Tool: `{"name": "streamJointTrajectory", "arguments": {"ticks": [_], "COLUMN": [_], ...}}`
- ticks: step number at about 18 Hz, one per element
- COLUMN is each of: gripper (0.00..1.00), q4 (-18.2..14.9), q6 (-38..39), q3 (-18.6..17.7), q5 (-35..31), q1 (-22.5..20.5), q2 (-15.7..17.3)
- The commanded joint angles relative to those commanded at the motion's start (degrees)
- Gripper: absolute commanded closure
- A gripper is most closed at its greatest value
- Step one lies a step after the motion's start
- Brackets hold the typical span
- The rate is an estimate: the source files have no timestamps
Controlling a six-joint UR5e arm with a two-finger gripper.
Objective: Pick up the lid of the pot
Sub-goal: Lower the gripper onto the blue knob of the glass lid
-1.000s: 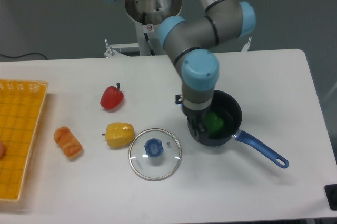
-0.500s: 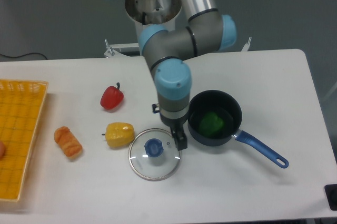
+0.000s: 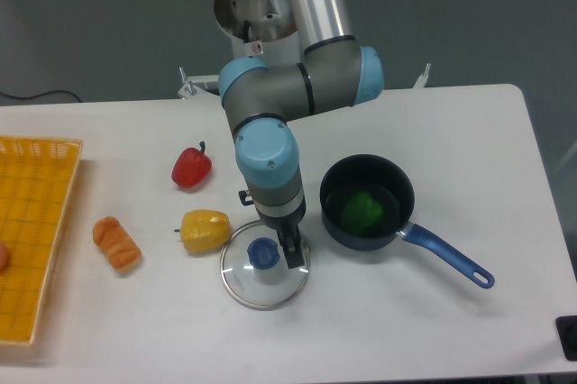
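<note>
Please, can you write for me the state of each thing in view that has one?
Pan: uncovered, green item inside.
Pot lid: off the pan, blue knob up.
Gripper: open, over the lid.
Yellow crate: open-topped, partly out of view.

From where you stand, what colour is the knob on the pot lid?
Blue, showing best in the camera view.

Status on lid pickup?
Tool open, fingertips spread near the blue knob. Pot lid lying flat, knob up, ungripped. Black pan close beside lid, possible snag.
</note>
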State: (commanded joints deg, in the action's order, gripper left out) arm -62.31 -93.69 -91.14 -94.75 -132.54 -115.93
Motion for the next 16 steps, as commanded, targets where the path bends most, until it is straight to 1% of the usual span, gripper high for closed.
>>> {"name": "streamJointTrajectory", "arguments": {"ticks": [9, 12, 16], "gripper": [0.00, 0.00, 0.00], "q4": [0.2, 0.4, 1.1], "q6": [0.3, 0.8, 0.8], "q3": [0.6, 1.8, 1.8], "q5": [-0.1, -0.3, -0.9], "q1": [0.5, 1.8, 2.0], "q2": [-1.1, -2.5, -3.6]}}
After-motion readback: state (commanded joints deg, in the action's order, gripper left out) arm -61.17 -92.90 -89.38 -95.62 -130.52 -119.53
